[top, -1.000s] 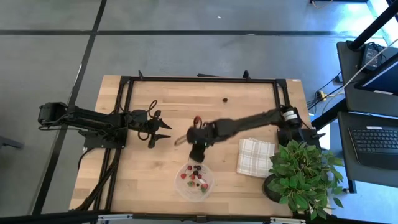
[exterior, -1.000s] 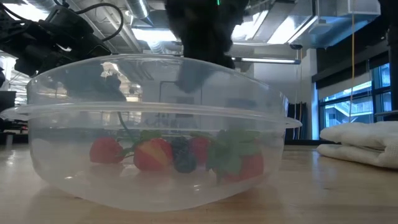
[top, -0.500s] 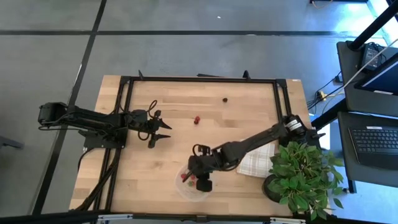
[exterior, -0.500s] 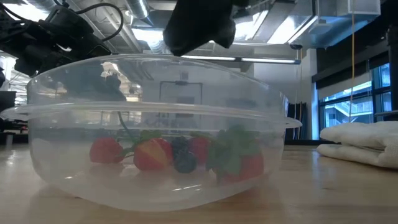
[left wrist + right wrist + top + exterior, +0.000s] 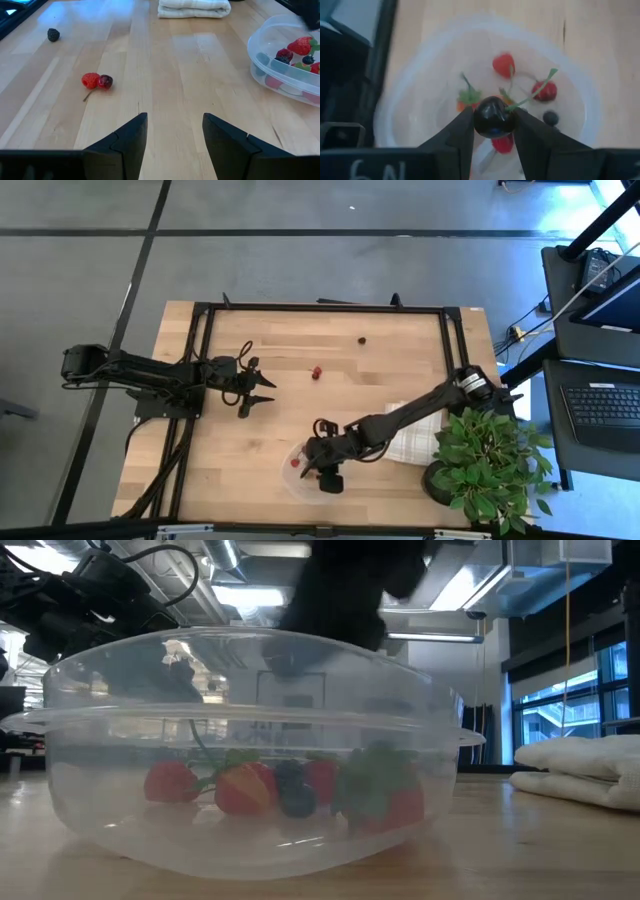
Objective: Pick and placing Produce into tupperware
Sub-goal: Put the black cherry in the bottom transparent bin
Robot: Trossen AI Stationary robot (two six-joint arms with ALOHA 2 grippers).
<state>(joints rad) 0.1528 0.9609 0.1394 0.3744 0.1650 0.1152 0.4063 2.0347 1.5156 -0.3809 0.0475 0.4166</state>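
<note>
We see a pale wooden table (image 5: pixel 250 440) with a black frame along its edges. On it rest the clear tupperware (image 5: pixel 300 480) near the front edge, a folded checked cloth (image 5: pixel 410 442) and potted plant (image 5: pixel 485 450) toward the right front corner, a red berry pair (image 5: pixel 316 372) mid-table, and one dark berry (image 5: pixel 362 338) near the back edge.

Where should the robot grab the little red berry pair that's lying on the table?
Probably from straight above, closing on the two round berries themselves, one finger on each outer side. They lie touching side by side on the bare table, with only a thin stem trailing off, too slight to pinch. The open left gripper faces them with nothing in between.
</note>
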